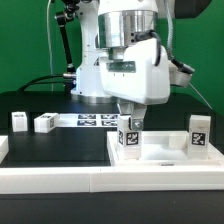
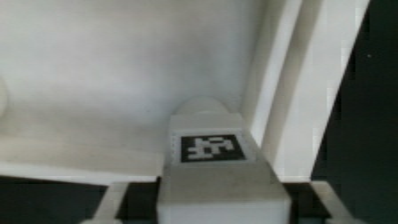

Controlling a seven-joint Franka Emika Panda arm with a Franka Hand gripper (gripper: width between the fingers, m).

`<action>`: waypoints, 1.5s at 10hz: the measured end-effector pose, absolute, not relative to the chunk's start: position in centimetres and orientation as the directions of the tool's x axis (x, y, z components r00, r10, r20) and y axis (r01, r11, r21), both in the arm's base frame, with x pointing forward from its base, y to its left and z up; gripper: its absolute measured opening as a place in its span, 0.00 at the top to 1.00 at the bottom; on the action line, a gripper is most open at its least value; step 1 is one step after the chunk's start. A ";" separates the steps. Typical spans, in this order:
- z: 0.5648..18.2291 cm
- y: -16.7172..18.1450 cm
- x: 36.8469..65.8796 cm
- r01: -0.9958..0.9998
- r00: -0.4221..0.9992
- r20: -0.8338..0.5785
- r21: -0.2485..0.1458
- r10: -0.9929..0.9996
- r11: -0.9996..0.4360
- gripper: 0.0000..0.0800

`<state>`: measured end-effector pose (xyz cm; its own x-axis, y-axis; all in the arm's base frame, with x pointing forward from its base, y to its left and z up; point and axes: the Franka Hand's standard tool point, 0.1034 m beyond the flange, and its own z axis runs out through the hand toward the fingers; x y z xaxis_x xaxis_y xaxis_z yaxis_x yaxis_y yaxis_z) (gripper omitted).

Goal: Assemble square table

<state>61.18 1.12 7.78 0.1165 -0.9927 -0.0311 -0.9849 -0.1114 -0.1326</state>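
Note:
My gripper is shut on a white leg, a small block with a black-and-white tag, held upright over the near left corner of the square table top. In the wrist view the leg fills the gap between the fingers, its tag facing the camera. The white top and its raised rim lie behind it. A second leg stands upright at the top's right side. Whether the held leg touches the top I cannot tell.
Two more white legs sit on the black surface at the exterior view's left. The marker board lies behind the gripper. A long white rail edges the front. The arm's base stands at the back.

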 end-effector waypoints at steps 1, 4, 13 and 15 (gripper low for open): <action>7.8 1.1 61.2 -0.990 0.051 -0.045 -0.132 -0.998 -0.044 0.64; 7.7 0.8 61.2 -0.990 -0.032 -0.074 -0.134 -0.997 0.041 0.64; 7.6 0.8 61.1 -0.858 0.498 -0.002 -0.143 -0.867 -0.493 0.19; 7.6 1.0 61.1 -0.752 0.648 0.028 -0.133 -0.761 -0.645 0.19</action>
